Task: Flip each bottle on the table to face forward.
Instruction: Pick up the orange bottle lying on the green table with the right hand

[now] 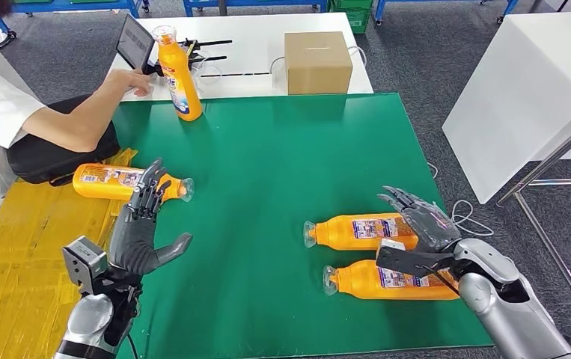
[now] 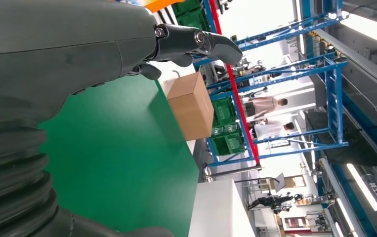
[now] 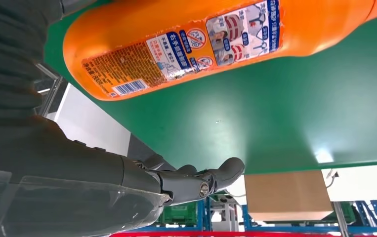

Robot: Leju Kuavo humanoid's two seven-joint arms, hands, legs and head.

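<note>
Several orange bottles lie or stand on the green mat (image 1: 267, 164). One bottle (image 1: 177, 75) stands upright at the far left corner. Another (image 1: 106, 181) lies on its side at the mat's left edge, half on the yellow surface. Two more lie side by side at the right: the farther one (image 1: 361, 230) and the nearer one (image 1: 387, 280). My left hand (image 1: 144, 224) hovers open just in front of the left lying bottle, fingers spread, holding nothing. My right hand (image 1: 420, 221) hangs open over the base ends of the two right bottles. The right wrist view shows a lying bottle (image 3: 216, 44) label-side up.
A person at the far left reaches an arm (image 1: 80, 112) to a tablet (image 1: 134, 43) on the white table behind the mat. A cardboard box (image 1: 317, 61) sits on that table. A black bag (image 1: 50, 153) lies left of the mat. Another white table (image 1: 521, 97) stands right.
</note>
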